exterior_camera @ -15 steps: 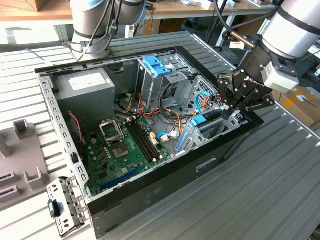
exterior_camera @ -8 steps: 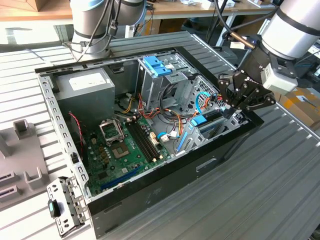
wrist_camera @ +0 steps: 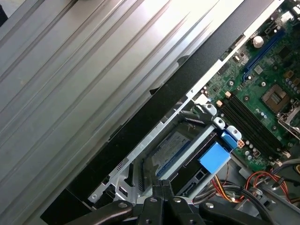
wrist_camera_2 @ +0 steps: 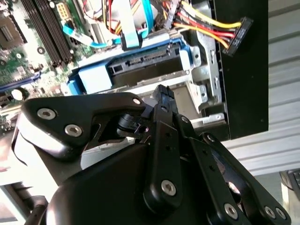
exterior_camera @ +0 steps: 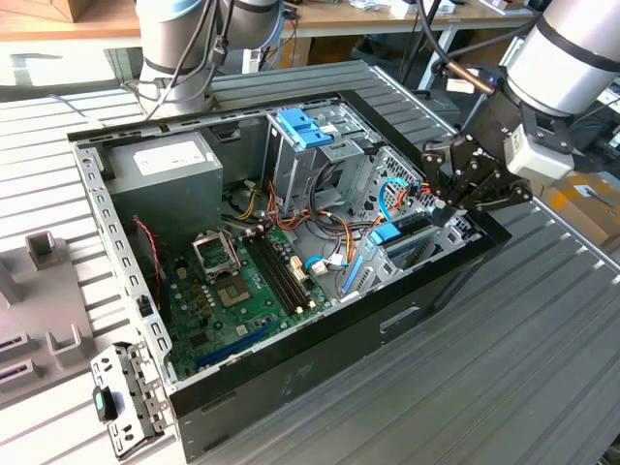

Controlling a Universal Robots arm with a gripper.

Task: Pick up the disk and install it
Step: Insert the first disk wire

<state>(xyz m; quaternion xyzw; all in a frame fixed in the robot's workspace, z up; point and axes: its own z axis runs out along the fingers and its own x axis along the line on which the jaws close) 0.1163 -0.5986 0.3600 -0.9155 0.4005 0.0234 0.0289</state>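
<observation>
Inside the computer case (exterior_camera: 291, 378), the disk (wrist_camera_2: 140, 68) lies flat in its bay; gripper (wrist_camera: 161, 185) clenched, empty.

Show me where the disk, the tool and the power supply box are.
disk (wrist_camera_2: 140, 70): second wrist view, dark connector edge.
tool (exterior_camera: 448, 199): exterior view, between its fingertips.
power supply box (exterior_camera: 165, 179): exterior view, grey side wall.

The disk (exterior_camera: 399, 232), dark with bright blue rails, lies flat in the case's drive bay.
</observation>
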